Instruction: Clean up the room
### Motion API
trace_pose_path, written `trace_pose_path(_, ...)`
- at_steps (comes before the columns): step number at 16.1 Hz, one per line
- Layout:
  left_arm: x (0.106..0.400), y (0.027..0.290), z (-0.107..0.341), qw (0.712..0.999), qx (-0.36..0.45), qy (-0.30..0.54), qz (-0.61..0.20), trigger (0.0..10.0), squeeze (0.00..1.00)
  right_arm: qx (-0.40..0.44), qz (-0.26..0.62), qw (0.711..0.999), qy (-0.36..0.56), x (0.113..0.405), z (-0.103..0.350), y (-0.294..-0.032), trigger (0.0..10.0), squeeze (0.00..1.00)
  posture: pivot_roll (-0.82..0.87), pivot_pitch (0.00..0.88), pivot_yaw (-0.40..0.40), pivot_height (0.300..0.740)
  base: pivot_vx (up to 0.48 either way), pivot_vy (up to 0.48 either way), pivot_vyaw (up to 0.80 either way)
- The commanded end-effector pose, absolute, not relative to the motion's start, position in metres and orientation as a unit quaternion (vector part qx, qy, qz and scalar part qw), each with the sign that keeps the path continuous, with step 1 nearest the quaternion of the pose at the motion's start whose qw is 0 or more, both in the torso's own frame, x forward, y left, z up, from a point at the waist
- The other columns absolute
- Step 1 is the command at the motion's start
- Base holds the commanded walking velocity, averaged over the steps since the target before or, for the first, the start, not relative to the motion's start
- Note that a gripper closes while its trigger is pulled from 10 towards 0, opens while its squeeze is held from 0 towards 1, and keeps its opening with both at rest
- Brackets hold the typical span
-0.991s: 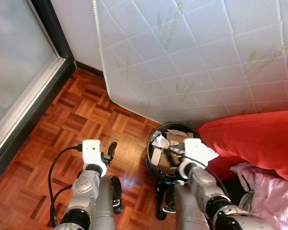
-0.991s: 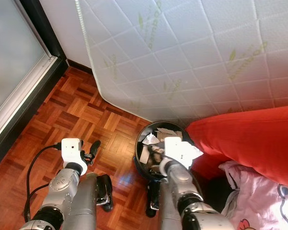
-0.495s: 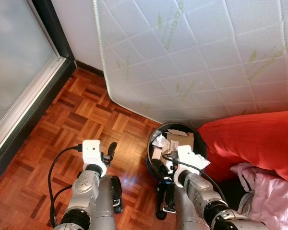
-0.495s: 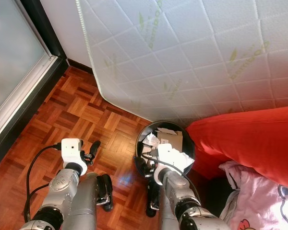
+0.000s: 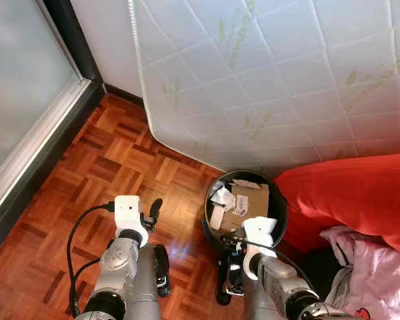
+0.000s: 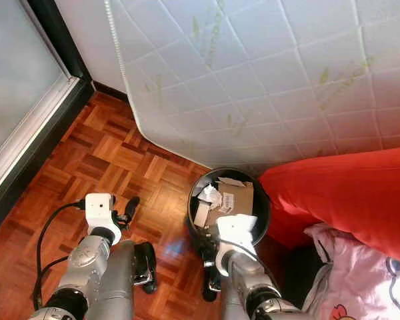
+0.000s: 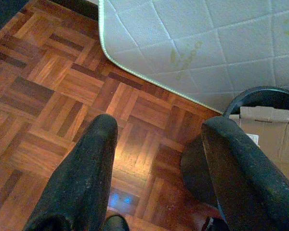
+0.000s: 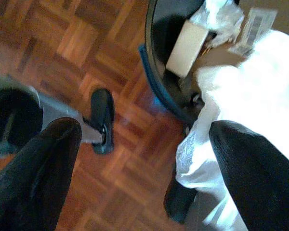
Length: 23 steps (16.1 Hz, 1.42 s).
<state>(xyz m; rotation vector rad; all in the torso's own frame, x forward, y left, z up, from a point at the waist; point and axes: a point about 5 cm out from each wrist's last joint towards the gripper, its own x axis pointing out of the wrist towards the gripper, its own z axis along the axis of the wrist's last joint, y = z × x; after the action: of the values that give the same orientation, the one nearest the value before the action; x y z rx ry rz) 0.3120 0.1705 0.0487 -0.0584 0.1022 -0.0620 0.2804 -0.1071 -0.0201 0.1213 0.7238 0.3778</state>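
The black waste bin stands on the parquet floor, pushed against the lower edge of the white quilted mattress and just beside the red cushion. Inside the bin lie a brown cardboard piece, a pale flat box and crumpled white paper. The right gripper is at the near rim of the bin, on the robot's side of it, its two fingers spread wide. In the right wrist view a crumpled white plastic sheet lies over the bin's rim, touching one finger.

One second ago the right gripper was held over the middle of the bin; it has now drawn back toward the robot's body, and more of the bin's contents is uncovered.

The left gripper hangs over the floor beside the bin, fingers apart and empty. Away from the bin, a dark door frame with frosted glass borders the floor. Pink cloth lies next to the cushion.
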Motion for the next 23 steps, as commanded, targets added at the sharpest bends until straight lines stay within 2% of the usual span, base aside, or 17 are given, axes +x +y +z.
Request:
trace_pose_path(1, 0.302, 0.171, 0.035, 0.996, -0.034, 0.078, -0.028, 10.0, 0.0, 0.046, 0.177, 0.895, 0.406, 0.258, -0.04, -0.112, 10.0, 1.0, 0.13, 0.482, -0.103, 0.649, 0.0, 0.0, 0.0)
trace_pose_path(3, 0.302, 0.171, 0.035, 0.996, -0.032, 0.078, -0.027, 10.0, 0.0, -0.007, 0.176, 0.886, 0.428, 0.249, -0.048, -0.117, 10.0, 1.0, 0.13, 0.482, -0.102, 0.649, 0.0, 0.0, 0.0)
trace_pose_path(7, 0.302, 0.171, 0.035, 0.996, -0.031, 0.078, -0.026, 10.0, 0.0, 0.052, 0.185, 0.906, 0.377, 0.256, -0.039, -0.106, 10.0, 1.0, 0.13, 0.485, -0.099, 0.649, 0.0, 0.0, 0.0)
trace_pose_path(8, 0.302, 0.171, 0.036, 0.996, -0.03, 0.078, -0.026, 10.0, 0.0, 0.032, 0.178, 0.91, 0.374, 0.258, -0.039, -0.107, 10.0, 0.76, 0.13, 0.484, -0.099, 0.649, 0.0, 0.0, 0.0)
trace_pose_path(9, 0.303, 0.171, 0.036, 0.996, -0.03, 0.078, -0.026, 10.0, 0.0, 0.021, 0.166, 0.915, 0.367, 0.26, -0.038, -0.11, 10.0, 0.0, 0.13, 0.482, -0.098, 0.649, 0.0, 0.0, 0.0)
trace_pose_path(11, 0.302, 0.171, 0.036, 0.996, -0.029, 0.078, -0.025, 10.0, 0.0, -0.001, 0.121, 0.926, 0.358, 0.265, -0.036, -0.123, 10.0, 0.0, 0.13, 0.483, -0.098, 0.649, 0.0, 0.0, 0.0)
trace_pose_path(12, 0.301, 0.171, 0.035, 0.996, -0.028, 0.078, -0.025, 10.0, 0.0, 0.016, 0.097, 0.937, 0.336, 0.272, -0.029, -0.129, 10.0, 0.0, 0.13, 0.487, -0.096, 0.649, 0.0, 0.0, 0.0)
trace_pose_path(15, 0.301, 0.171, 0.035, 0.996, -0.027, 0.079, -0.024, 10.0, 0.0, 0.041, 0.047, 0.971, 0.23, 0.308, 0.007, -0.137, 10.0, 0.0, 0.13, 0.485, -0.093, 0.649, 0.0, 0.0, 0.0)
trace_pose_path(18, 0.303, 0.171, 0.035, 0.996, -0.026, 0.08, -0.024, 10.0, 0.0, 0.049, 0.032, 0.98, 0.191, 0.326, 0.028, -0.14, 10.0, 0.0, 0.12, 0.474, -0.092, 0.649, 0.0, 0.0, 0.0)
trace_pose_path(21, 0.299, 0.171, 0.031, 0.996, -0.024, 0.084, -0.026, 10.0, 0.0, 0.049, 0.013, 0.977, 0.206, 0.321, 0.022, -0.149, 10.0, 0.0, 0.12, 0.457, -0.092, 0.649, 0.0, 0.0, 0.0)
trace_pose_path(23, 0.296, 0.175, 0.027, 0.995, -0.018, 0.094, -0.024, 10.0, 0.0, 0.056, 0.008, 0.972, 0.228, 0.31, 0.01, -0.153, 10.0, 0.0, 0.12, 0.445, -0.09, 0.679, 0.0, 0.0, 0.0)
